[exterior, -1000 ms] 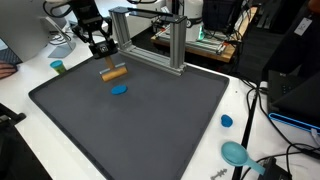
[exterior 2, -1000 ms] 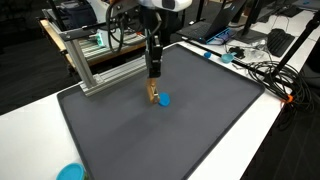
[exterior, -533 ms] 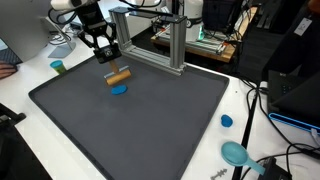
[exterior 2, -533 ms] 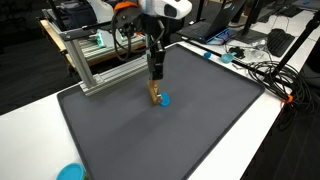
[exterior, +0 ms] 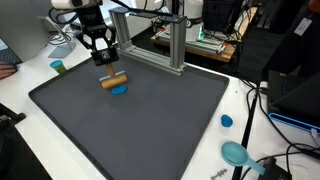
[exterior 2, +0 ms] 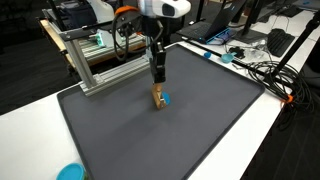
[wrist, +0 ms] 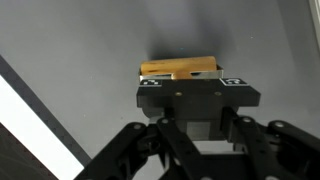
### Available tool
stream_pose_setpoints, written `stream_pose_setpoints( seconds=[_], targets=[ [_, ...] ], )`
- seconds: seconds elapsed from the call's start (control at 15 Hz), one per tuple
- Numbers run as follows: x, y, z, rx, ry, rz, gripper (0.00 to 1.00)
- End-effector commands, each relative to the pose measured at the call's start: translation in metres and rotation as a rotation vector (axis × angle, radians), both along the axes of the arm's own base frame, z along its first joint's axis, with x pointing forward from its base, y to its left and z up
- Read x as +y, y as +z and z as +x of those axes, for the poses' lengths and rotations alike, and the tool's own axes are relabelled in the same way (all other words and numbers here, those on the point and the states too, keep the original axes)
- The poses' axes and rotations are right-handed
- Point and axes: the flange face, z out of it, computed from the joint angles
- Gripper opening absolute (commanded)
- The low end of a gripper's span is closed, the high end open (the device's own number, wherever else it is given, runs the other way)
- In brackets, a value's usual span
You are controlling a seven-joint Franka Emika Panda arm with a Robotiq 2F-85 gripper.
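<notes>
My gripper (exterior: 107,60) hangs over the left part of a dark grey mat (exterior: 150,120), shut on a small wooden roller (exterior: 115,82). The roller lies level in the fingers, right above a flat blue disc (exterior: 121,89) on the mat; I cannot tell whether they touch. In the other exterior view the gripper (exterior 2: 157,80) points straight down, with the wooden roller (exterior 2: 156,95) at its tip and the blue disc (exterior 2: 166,99) beside it. In the wrist view the wooden roller (wrist: 180,68) shows just past the gripper (wrist: 190,82) body, which hides the fingertips.
An aluminium frame (exterior: 150,35) stands along the mat's far edge. On the white table, a teal cup (exterior: 58,67) is at the left, and a blue cap (exterior: 226,121) and a teal spoon (exterior: 236,153) at the right. Cables lie beyond the mat (exterior 2: 260,70).
The gripper has carried the roller a little sideways and down, from beside the blue disc to right over it. The jaws have stayed shut.
</notes>
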Motion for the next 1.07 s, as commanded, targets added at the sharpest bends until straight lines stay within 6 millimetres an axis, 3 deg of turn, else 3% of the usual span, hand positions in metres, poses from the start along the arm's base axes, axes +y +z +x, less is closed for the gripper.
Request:
stream_pose_setpoints(
  seconds=[0.0,0.13,0.2,0.47,0.53,0.73,1.0],
  targets=[
    [0.002,0.010,-0.010,-0.055,0.001,0.069,0.21],
    [0.002,0.010,-0.008,-0.025,0.013,0.097,0.21],
    [0.003,-0.001,-0.002,-0.020,-0.003,0.064,0.46],
    [0.003,-0.001,-0.002,-0.019,0.001,0.071,0.46],
    [0.003,-0.001,-0.002,-0.019,0.001,0.071,0.21],
    [0.003,-0.005,-0.003,-0.009,0.007,0.080,0.21],
    [0.002,-0.027,0.001,0.013,-0.007,0.090,0.21]
  ],
)
